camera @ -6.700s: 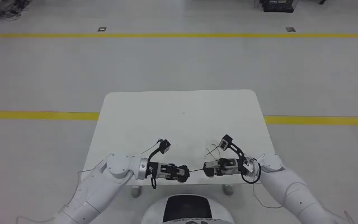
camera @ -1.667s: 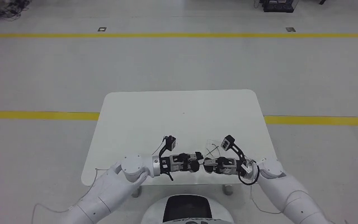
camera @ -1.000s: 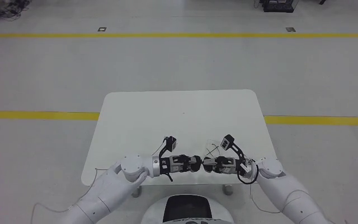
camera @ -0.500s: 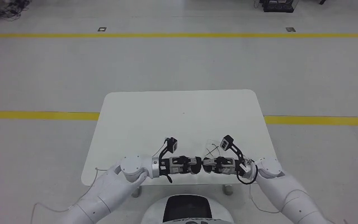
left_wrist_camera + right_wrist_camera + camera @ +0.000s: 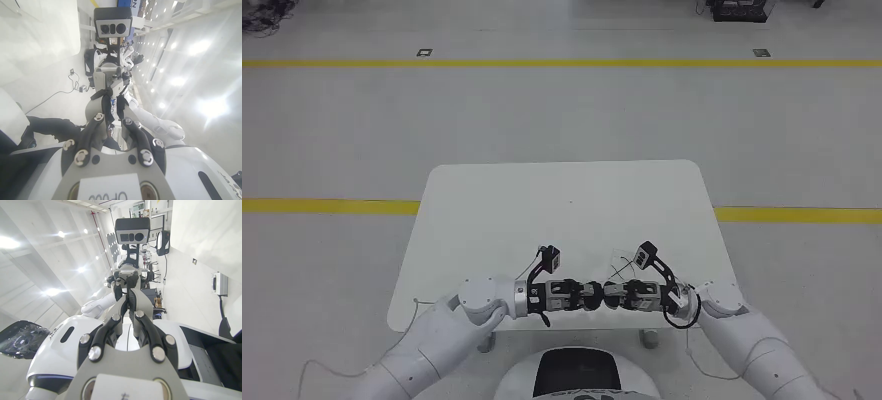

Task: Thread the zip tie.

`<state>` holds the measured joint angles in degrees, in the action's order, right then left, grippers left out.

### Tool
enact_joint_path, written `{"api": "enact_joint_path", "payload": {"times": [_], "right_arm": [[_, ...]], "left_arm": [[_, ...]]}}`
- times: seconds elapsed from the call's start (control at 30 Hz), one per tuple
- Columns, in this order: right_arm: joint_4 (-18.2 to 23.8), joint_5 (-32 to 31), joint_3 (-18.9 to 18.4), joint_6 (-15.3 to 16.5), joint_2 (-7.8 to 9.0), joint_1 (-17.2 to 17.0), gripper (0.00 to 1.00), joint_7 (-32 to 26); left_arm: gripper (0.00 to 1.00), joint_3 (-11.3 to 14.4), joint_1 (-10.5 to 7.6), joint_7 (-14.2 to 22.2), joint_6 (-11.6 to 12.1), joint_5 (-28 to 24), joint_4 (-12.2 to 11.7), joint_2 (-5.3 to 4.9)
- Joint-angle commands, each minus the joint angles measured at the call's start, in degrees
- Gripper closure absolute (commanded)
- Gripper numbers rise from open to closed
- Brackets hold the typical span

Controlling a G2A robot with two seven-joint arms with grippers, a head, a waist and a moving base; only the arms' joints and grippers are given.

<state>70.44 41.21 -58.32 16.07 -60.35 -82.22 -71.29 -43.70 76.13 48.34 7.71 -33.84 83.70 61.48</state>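
Overhead, both arms came in across the near edge of the table (image 5: 562, 190) and met tip to tip, left gripper (image 5: 589, 295) and right gripper (image 5: 608, 294) nose to nose just inside that edge, about midway along it. Right fingers (image 5: 133, 298) were drawn narrow, holding the zip tie (image 5: 619, 268). The tie was between the two grippers' tips. Left fingers (image 5: 106, 106), wrapped in black, were pulled close with only a sliver between the pads; whether the tie's other end sat in them could not be made out. Each wrist view looked straight at the opposing gripper, the two almost touching. Room to the near side was tight, the table's edge lying just behind the wrists. The white tabletop spread wide from the grippers to the far edge and out to both rounded far corners. Side edges lay well apart from either gripper. Grey floor ran beyond the table, with a yellow line (image 5: 322, 205) passing behind it on both sides and a second yellow line (image 5: 562, 63) farther off.
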Motion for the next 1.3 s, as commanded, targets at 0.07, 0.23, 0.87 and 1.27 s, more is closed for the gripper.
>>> {"api": "enact_joint_path", "payload": {"times": [0.07, 0.23, 0.87, 1.27], "right_arm": [[-0.2, 0.0, 0.0, 0.0, -0.08, 0.1, 1.0, -0.1], [-0.3, 0.1, 0.0, 0.1, -0.17, 0.1, 1.0, -0.2], [-1.1, 0.8, -1.6, -1.0, -0.03, 0.0, 0.0, -0.4], [-0.6, 0.8, -2.9, -1.4, 0.27, -0.6, 0.0, 0.4]], "left_arm": [[0.92, 0.1, -0.06, -0.2, -0.2, 0.0, -0.1, -0.03], [0.93, 0.1, -0.1, -0.2, -0.2, 0.0, -0.1, -0.06], [1.0, 0.1, -0.34, -2.0, 2.1, 5.6, -0.3, -0.58], [1.0, -0.7, 0.02, 0.7, 9.3, 9.3, 0.7, -1.2]]}}
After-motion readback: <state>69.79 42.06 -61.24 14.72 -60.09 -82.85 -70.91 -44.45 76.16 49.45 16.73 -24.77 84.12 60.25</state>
